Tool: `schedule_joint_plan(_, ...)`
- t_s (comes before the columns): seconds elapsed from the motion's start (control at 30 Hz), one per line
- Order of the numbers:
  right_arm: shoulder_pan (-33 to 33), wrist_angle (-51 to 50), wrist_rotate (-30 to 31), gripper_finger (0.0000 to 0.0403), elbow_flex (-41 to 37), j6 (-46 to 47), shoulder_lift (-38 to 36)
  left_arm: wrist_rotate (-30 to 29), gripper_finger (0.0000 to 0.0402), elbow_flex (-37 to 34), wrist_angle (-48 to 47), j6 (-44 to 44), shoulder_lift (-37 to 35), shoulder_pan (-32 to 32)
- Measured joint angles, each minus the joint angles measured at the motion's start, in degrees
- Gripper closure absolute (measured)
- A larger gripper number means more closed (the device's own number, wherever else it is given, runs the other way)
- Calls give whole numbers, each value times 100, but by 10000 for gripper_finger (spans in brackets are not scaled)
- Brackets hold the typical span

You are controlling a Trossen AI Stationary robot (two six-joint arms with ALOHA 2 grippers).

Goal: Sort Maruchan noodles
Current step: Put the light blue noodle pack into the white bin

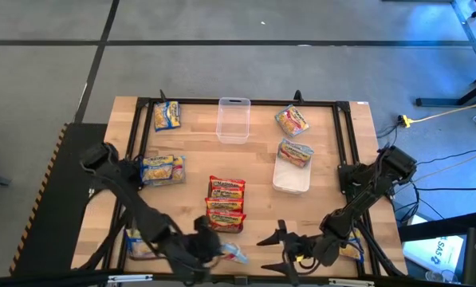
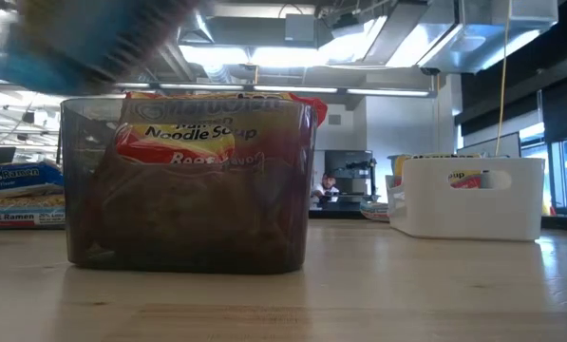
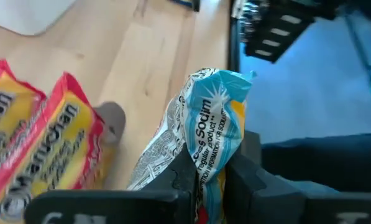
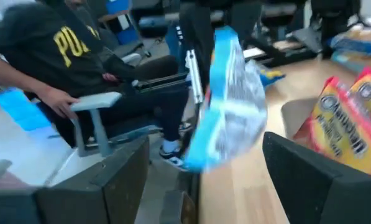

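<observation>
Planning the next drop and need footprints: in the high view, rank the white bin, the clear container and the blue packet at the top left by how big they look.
Largest to smallest in the high view:
1. White bin, though a packet covers its far end.
2. Clear container, nearly the same size, so that ranking is unsure.
3. Blue packet, plainly the smallest.

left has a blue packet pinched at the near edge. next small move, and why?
Probably carry it right, toward the open right gripper, to hand it over. The left gripper is shut on the blue packet near the table's front edge, beside the stack of red packets, so it looks ready to move. The right gripper waits open nearby, holding nothing.
</observation>
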Motion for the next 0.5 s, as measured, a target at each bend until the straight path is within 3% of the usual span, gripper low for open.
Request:
schedule_joint_plan(0.27,-16,-895,490,116,412,-145,0,-424,361,1395,-1037,-320,948,313)
schedule_joint_plan(0.5,-207,-1352,635,116,451,333,80,-461,361,1632,-980,-210,1099,456)
